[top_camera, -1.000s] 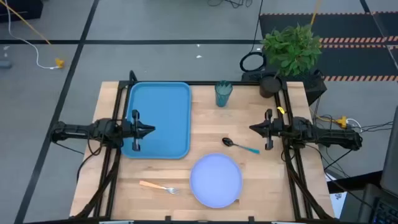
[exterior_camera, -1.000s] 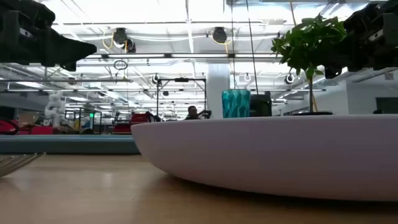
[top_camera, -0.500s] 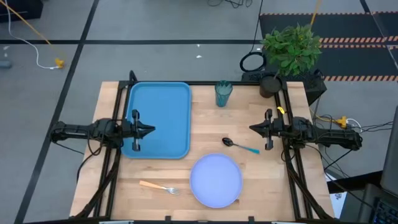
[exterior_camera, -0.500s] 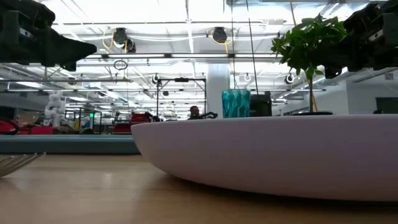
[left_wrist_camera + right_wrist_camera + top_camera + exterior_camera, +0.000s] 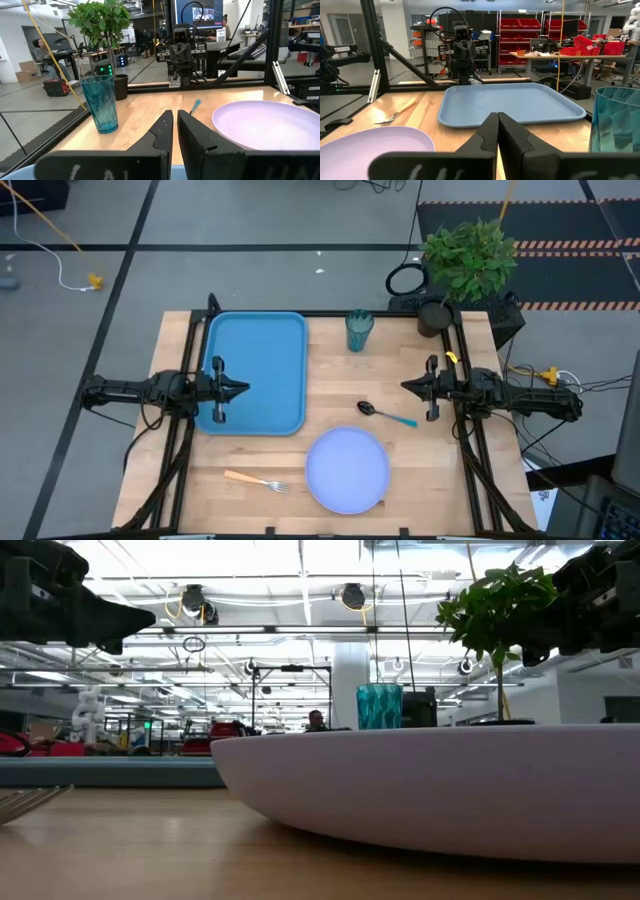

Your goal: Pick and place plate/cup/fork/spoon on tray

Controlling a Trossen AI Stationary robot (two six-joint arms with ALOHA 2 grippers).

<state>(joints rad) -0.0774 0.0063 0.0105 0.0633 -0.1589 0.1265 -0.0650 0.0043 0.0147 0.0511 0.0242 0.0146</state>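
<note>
The blue tray (image 5: pixel 255 370) lies at the table's left, bare. The pale plate (image 5: pixel 347 470) rests flat near the front edge and fills the low view (image 5: pixel 440 790). The teal cup (image 5: pixel 359 330) stands upright at the far middle. The blue-handled spoon (image 5: pixel 387 415) lies right of centre. The orange-handled fork (image 5: pixel 255 480) lies front left. My left gripper (image 5: pixel 245 389) is shut and empty above the tray's left part. My right gripper (image 5: pixel 404 386) is shut and empty above the table's right part, near the spoon.
A potted green plant (image 5: pixel 465 265) stands at the far right corner. Black frame rails (image 5: pixel 190 350) run along the table's left and right sides. Bare wood (image 5: pixel 330 380) lies between the tray and the spoon.
</note>
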